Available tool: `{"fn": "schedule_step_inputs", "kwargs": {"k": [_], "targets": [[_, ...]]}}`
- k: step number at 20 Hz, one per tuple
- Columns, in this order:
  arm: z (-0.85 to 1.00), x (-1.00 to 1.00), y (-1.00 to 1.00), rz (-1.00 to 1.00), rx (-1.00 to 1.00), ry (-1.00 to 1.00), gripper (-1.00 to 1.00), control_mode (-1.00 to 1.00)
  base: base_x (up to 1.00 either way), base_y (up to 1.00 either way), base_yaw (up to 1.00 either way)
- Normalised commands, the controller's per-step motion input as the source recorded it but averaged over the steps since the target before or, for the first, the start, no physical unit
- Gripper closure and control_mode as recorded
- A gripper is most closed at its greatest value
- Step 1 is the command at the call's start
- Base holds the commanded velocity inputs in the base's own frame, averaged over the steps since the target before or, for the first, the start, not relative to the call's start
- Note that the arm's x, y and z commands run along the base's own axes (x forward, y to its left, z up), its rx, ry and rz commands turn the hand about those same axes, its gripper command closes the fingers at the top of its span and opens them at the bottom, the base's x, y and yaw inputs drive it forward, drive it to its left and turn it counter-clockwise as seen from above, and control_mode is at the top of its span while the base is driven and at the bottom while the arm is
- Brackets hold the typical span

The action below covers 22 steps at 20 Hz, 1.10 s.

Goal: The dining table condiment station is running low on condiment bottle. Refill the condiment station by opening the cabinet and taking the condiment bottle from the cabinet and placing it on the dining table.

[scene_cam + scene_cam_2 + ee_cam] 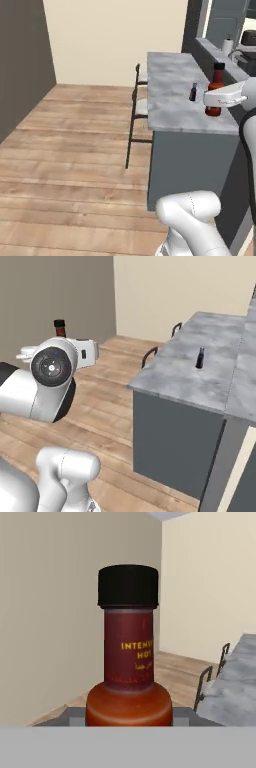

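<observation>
Hand view centre shows the dark red, black-capped condiment bottle (129, 657) upright, clamped in the gripper (129, 719); at right edge lies the grey-white marble dining table (235, 684). Left base view places the bottle at upper right.

Glossy red condiment bottle (128, 677), matt cap; marble dining table (172, 100).

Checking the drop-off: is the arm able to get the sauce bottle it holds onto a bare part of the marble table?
Probably yes: the gripper holds the sauce bottle near the marble table, where just one small dark bottle stands.
</observation>
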Motion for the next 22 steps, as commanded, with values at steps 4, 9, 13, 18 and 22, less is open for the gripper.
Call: {"fn": "schedule_step_inputs", "kwargs": {"k": [4,9,13,18,22], "targets": [[0.0,0.0,0.0,0.0,0.0,0.0,1.0,1.0,0.99,1.0,-0.48],[0.0,0.0,0.0,0.0,0.0,0.0,1.0,1.0,1.0,1.0,-0.48],[0.0,0.0,0.0,0.0,0.0,0.0,1.0,1.0,1.0,1.0,-0.48],[0.0,0.0,0.0,0.0,0.0,0.0,1.0,1.0,0.91,1.0,-0.5],[0.0,0.0,0.0,0.0,0.0,0.0,1.0,1.0,0.71,1.0,-0.53]]}}
